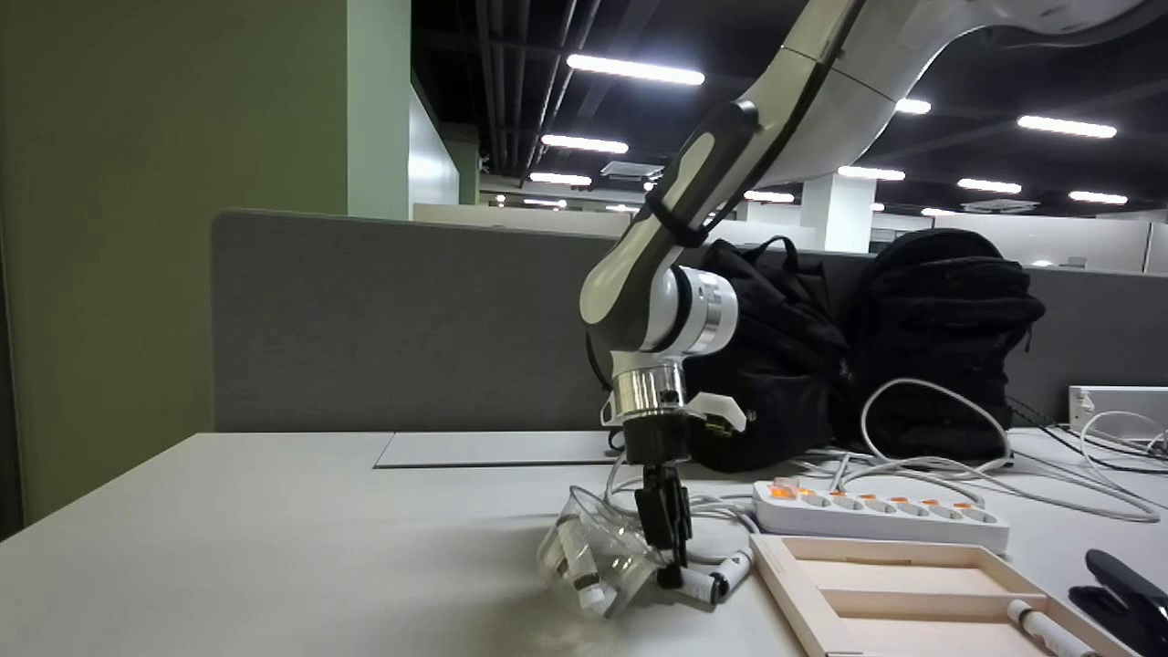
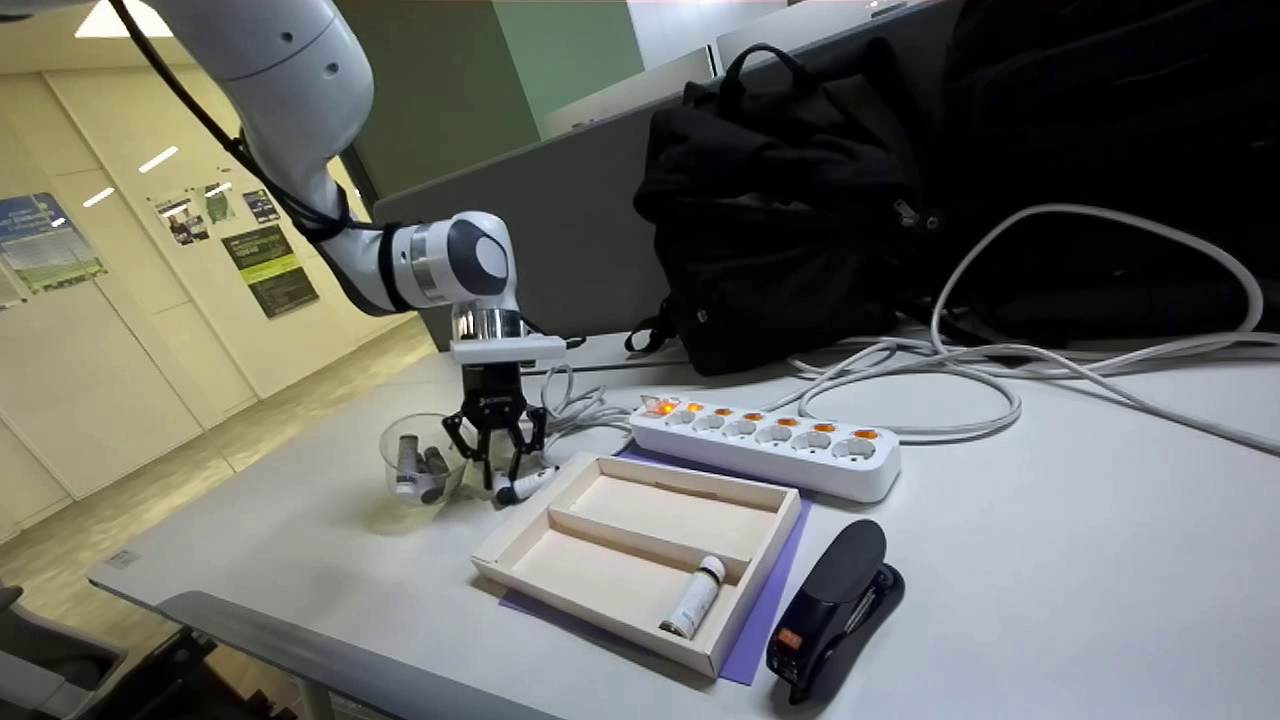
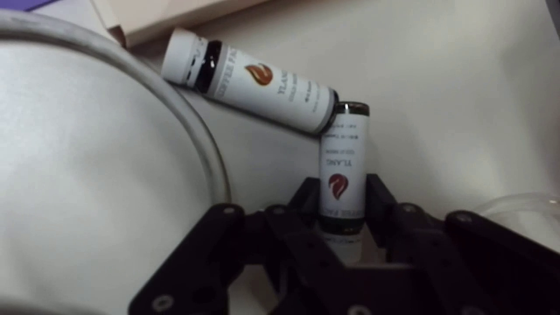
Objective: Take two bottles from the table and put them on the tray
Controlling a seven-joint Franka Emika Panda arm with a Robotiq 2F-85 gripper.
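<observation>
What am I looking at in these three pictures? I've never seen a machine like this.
That machine is a robot arm, a jointed limb ending in a black two-fingered gripper. Two pictures come from cameras standing outside it, viewing the scene from different places; the close-up comes from a camera on its wrist. In that close-up, the gripper is closed on one small bottle; whether that bottle touches the pale table I can't tell. A second bottle lies beside it, their ends apparently touching. Nearby, a clear cup contains more bottles. A beige tray with two compartments holds another bottle. Also on the table are a white power strip, a black stapler and two black backpacks.
</observation>
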